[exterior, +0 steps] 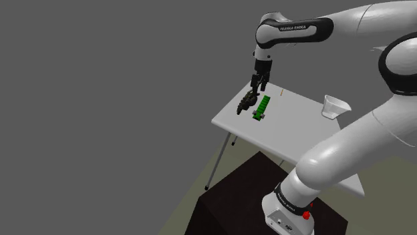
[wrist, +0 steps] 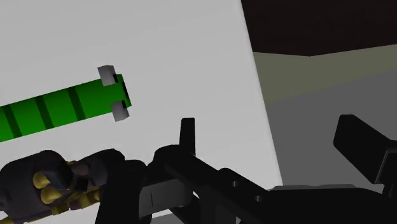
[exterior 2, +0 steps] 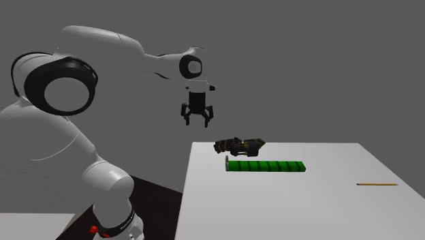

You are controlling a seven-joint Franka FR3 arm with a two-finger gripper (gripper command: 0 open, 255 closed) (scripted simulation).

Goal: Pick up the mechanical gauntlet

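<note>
Mechanical gauntlet [exterior: 247, 101], shoulder view: a dark object lying on the white table [exterior: 301, 123] close to the edge on the view's left, just beside a green ribbed bar [exterior: 262, 108] that lies on its right. The gripper [exterior: 259, 87] hangs above and to one side of the gauntlet; contact cannot be judged from this angle. A pencil [exterior: 282, 93] lies farther back on the table, and a white container [exterior: 334, 105] stands well apart toward the view's right. The dark stand [exterior: 254, 193] sits at lower right. Second exterior view: the gauntlet [exterior 2: 238, 145] rests flat on the table [exterior 2: 286, 204], just behind the green bar [exterior 2: 265, 166]. The gripper [exterior 2: 195, 123] is above it and offset toward the view's left, clear of it, released, with fingers spread and nothing between them. The pencil [exterior 2: 376, 184] lies near the view's right edge. Wrist view: the gauntlet [wrist: 51, 184], dark with gold-coloured knuckle joints, lies on the table beside the black fingers, not between them. The green bar [wrist: 57, 111] ends in a grey cap.
</note>
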